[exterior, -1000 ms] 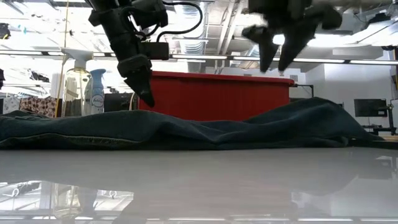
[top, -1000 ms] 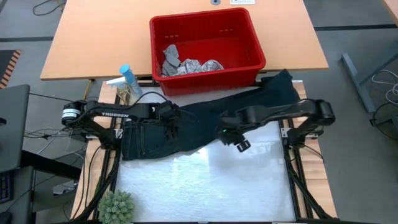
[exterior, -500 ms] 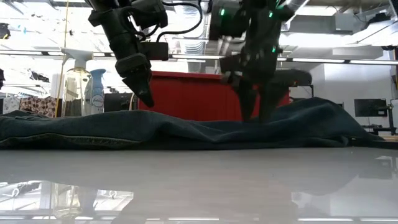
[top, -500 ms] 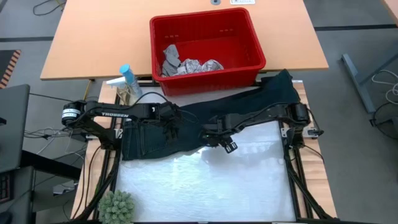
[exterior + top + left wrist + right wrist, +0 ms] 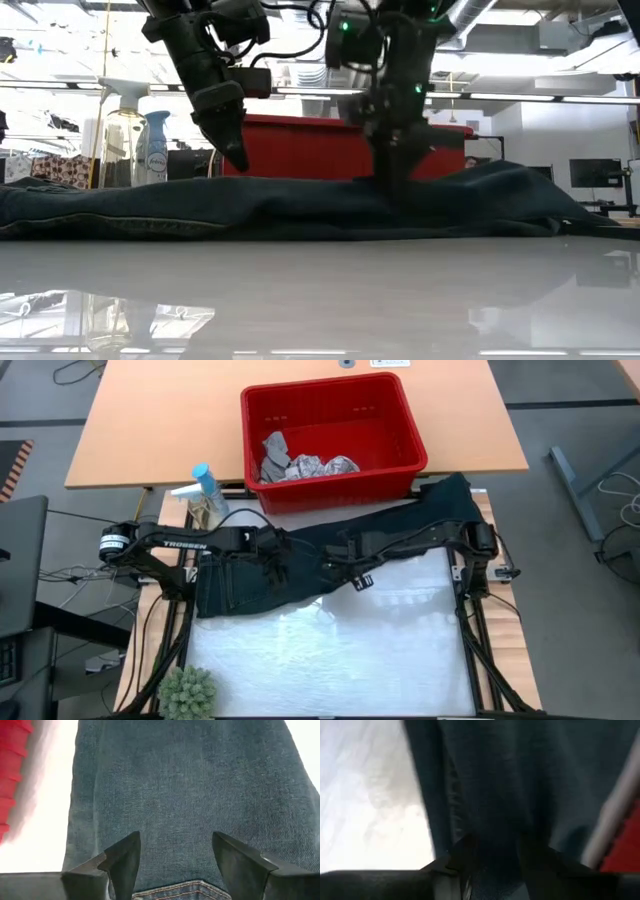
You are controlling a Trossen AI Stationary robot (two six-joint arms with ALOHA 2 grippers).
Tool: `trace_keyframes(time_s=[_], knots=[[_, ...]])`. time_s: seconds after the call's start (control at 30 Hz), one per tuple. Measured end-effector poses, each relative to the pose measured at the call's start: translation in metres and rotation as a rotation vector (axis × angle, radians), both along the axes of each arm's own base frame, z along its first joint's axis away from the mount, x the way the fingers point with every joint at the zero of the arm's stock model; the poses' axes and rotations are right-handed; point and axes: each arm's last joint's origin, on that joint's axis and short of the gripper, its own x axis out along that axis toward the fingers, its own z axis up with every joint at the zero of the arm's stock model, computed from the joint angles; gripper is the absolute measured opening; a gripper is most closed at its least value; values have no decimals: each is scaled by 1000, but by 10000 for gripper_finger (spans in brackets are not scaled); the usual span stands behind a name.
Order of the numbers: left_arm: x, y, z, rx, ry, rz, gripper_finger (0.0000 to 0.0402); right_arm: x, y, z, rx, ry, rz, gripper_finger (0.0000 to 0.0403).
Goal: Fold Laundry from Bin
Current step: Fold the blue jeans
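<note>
The trousers (image 5: pixel 330 555) lie spread on the surface, before the bin (image 5: pixel 330 430). They look soft, heavy denim. The right pincer (image 5: pixel 395 195) presses into the cloth; grip unclear. The left pincer (image 5: pixel 172 862) hovers open, empty. The hem seems best to hold.

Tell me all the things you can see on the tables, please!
Trousers: one pair, dark navy, spread across the white work table in front of the bin.
Bin: one, red, on the wooden table behind the trousers.
Cloths: two crumpled pieces, plain grey and white with grey print, inside the bin at its near wall.
Spray bottles: two, one with a blue top, one paler, left of the bin.
Plant: one, green and spiky, near-left corner of the white table.
Left gripper: one, dark, fingers open, hovering over the trousers' left part.
Right gripper: one, dark, down on the trousers' middle, fingers pressed into the fabric.
</note>
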Motion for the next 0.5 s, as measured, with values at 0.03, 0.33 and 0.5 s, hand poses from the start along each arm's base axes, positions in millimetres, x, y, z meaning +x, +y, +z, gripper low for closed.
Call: trace_keyframes(time_s=[0.03,0.33,0.5], knots=[[0,-1,0,0,-1,-4,235,0,-1,4,1,-13,-2,153],[1,-4,0,1,-4,-15,235,1,-24,28,97,-121,-46,148],[3,-4,-2,3,-1,-19,235,4,-37,45,124,-173,-80,149]])
